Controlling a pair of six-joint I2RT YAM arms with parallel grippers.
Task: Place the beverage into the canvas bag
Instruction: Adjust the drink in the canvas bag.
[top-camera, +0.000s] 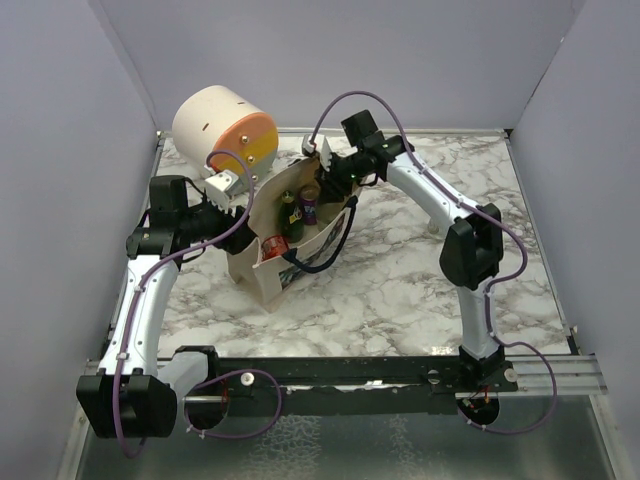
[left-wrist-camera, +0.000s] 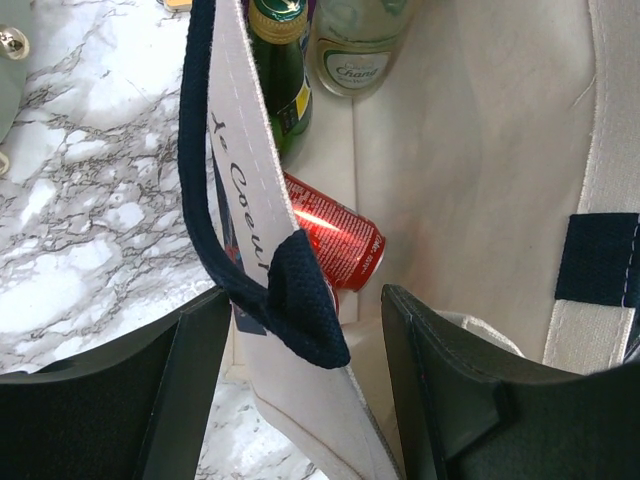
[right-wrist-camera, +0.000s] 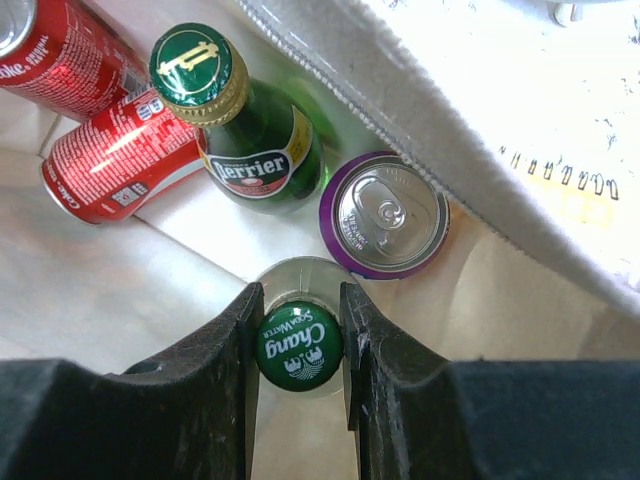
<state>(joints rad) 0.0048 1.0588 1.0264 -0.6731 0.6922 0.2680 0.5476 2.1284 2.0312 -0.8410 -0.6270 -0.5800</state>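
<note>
While right claw (right-wrist-camera: 300, 292) clenched the clear glass soda bottle (right-wrist-camera: 300, 268) by its green cap (right-wrist-camera: 298, 348), lower centre, inside the beige canvas bag (top-camera: 258, 277), it looked heavy, slick, breakable.

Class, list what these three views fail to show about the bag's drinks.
Chang bottle: body, right wrist view, hidden under its cap and the right gripper.
Red can: one end, left wrist view, behind the wall of the canvas bag.
Drink labels, top view: too small.
</note>
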